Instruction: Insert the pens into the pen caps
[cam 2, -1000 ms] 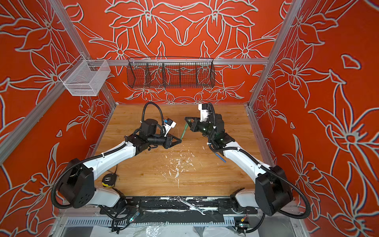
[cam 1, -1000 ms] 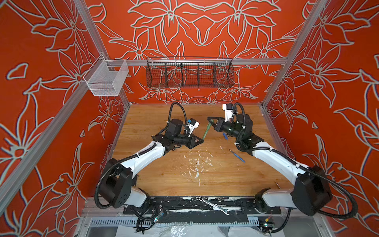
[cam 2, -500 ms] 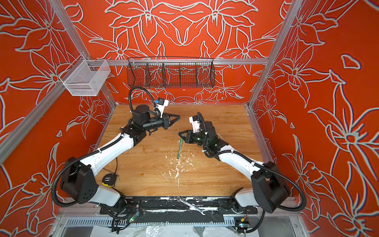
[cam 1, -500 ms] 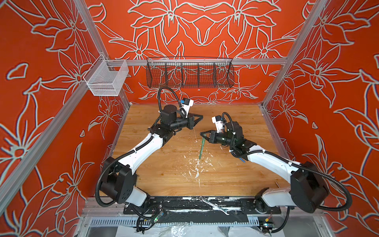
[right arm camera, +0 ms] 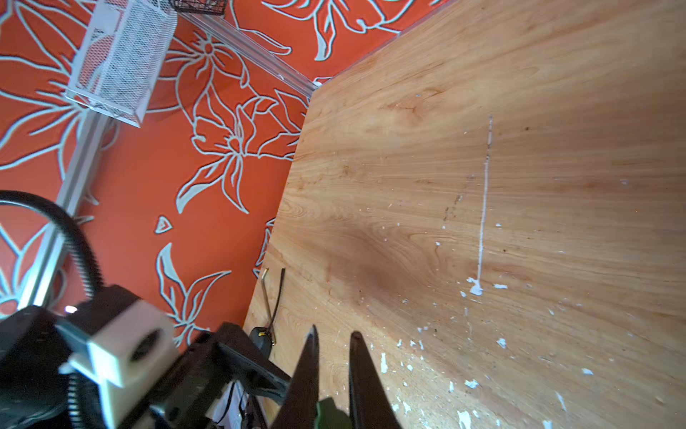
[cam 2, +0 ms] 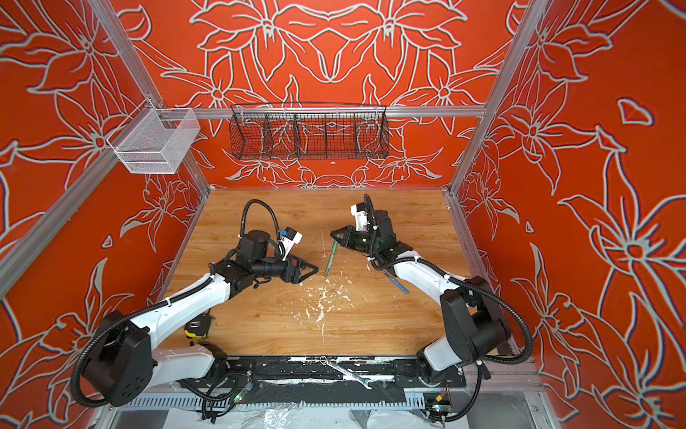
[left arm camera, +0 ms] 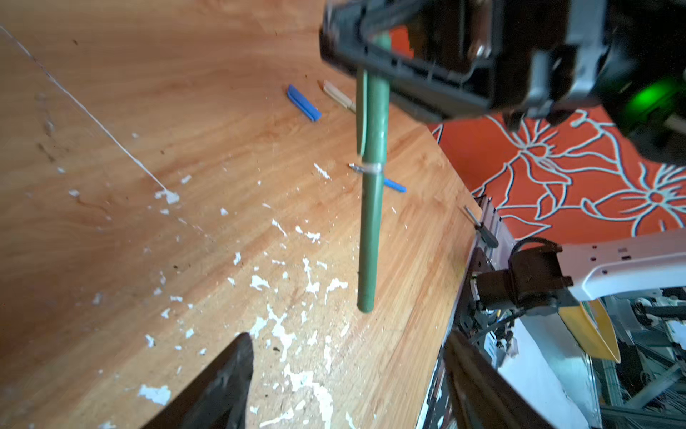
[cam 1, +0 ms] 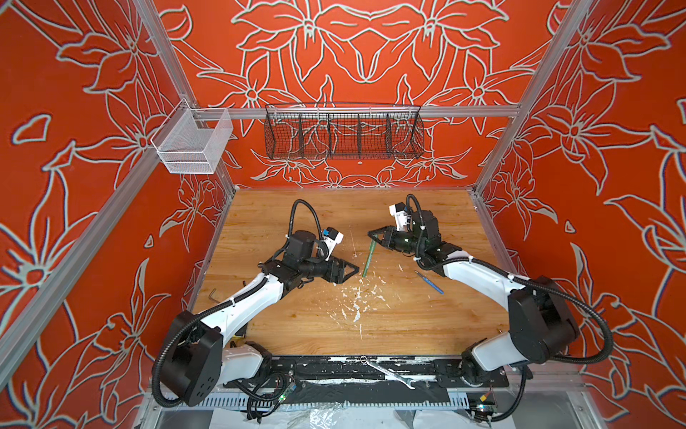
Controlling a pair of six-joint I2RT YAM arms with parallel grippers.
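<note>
Green pen point(cam 1: 367, 260) hangs over the table point(cam 1: 297, 323) from the right gripper point(cam 1: 372, 237), clamped on its green cap point(left arm camera: 375, 111), left gripper point(cam 1: 354, 269) spread empty just beside; risk: a half-seated cap could let the barrel drop.

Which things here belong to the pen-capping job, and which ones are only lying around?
Job:
- green pen, held by the right gripper
- blue pen
- blue cap
- beige piece, pen or cap unclear

Lying about:
- hex key
- wrench
- black basket
- white basket
</note>
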